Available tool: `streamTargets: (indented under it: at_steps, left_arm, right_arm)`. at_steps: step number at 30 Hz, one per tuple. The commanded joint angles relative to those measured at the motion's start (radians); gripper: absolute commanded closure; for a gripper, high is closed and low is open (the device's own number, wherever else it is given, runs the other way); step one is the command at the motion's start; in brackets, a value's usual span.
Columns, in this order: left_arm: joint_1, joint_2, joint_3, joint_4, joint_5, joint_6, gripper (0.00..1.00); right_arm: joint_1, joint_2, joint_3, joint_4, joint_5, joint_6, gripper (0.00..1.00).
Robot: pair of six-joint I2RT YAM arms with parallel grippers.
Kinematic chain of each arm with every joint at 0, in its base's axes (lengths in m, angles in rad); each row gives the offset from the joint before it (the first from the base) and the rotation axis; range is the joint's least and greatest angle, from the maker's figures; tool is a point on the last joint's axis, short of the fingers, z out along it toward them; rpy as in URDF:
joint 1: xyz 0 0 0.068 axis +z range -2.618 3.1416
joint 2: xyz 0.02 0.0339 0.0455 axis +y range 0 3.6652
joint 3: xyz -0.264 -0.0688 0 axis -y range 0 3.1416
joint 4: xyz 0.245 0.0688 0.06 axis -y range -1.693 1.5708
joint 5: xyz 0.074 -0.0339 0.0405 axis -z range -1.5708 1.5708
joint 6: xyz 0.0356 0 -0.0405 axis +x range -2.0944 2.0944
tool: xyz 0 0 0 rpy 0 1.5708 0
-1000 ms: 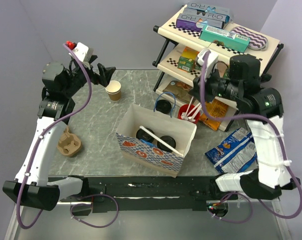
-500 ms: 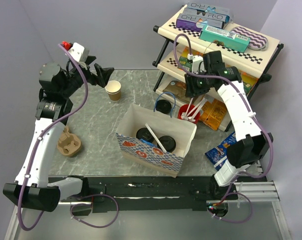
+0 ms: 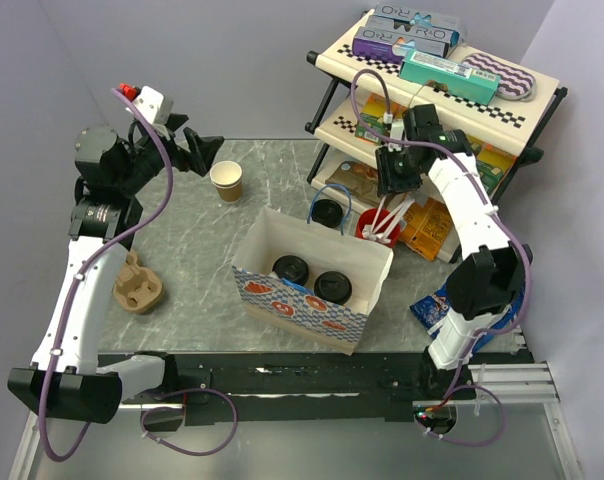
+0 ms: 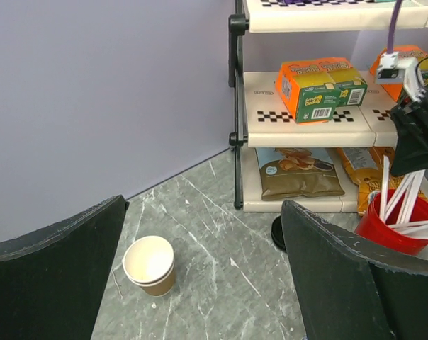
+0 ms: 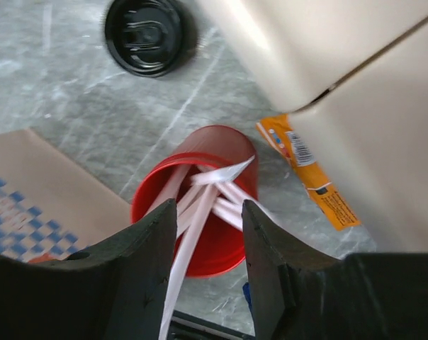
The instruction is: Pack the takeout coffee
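Left claw (image 4: 203, 207) stood wide open over the grey tabletop (image 4: 221, 244), facing the shelf rack (image 4: 271, 122).
A lidless paper cup (image 4: 149, 265) stood on the tabletop beyond its empty fingers, nearer the left one. Orange boxes (image 4: 320, 88) sat mid-shelf, a snack bag (image 4: 299, 173) below. At right was a red cup (image 4: 391, 232) of white stirrers (image 4: 402, 202), the right arm (image 4: 416, 138) above it.

Pale lavender walls (image 3: 232, 60) meet in a corner behind a grey marbled worktop (image 3: 182, 250). A cream tiered shelf (image 4: 299, 131) with black legs and checkered edging stands at its far right.
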Motion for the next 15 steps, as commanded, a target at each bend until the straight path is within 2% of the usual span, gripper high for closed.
streamTargets:
  at_steps: [1, 5, 6, 8, 12, 14, 15]
  left_arm:
    - [0.015, -0.022, 0.007, 0.047, 0.029, -0.024, 0.03]
    - [0.021, -0.016, 0.016, 0.044, 0.029, -0.026, 0.03]
    - [0.023, -0.015, 0.019, 0.043, 0.034, -0.024, 0.03]
    - [0.025, -0.016, 0.023, 0.038, 0.035, -0.023, 0.03]
    - [0.028, -0.021, 0.013, 0.043, 0.035, -0.026, 0.03]
    - [0.031, -0.025, 0.007, 0.049, 0.042, -0.032, 0.03]
    - [0.031, -0.022, 0.004, 0.05, 0.046, -0.033, 0.03]
  right_arm:
    - [-0.016, 0.067, 0.066, 0.007, 0.049, 0.042, 0.51]
    - [-0.016, 0.113, 0.092, 0.013, 0.06, 0.042, 0.58]
    - [-0.018, 0.123, 0.093, 0.013, 0.06, 0.042, 0.64]
    - [-0.018, 0.124, 0.092, 0.013, 0.058, 0.045, 0.68]
    - [-0.018, 0.106, 0.078, 0.013, 0.06, 0.045, 0.92]
    - [-0.018, 0.094, 0.075, 0.016, 0.058, 0.044, 1.0]
    - [-0.016, 0.084, 0.078, 0.016, 0.049, 0.044, 1.0]
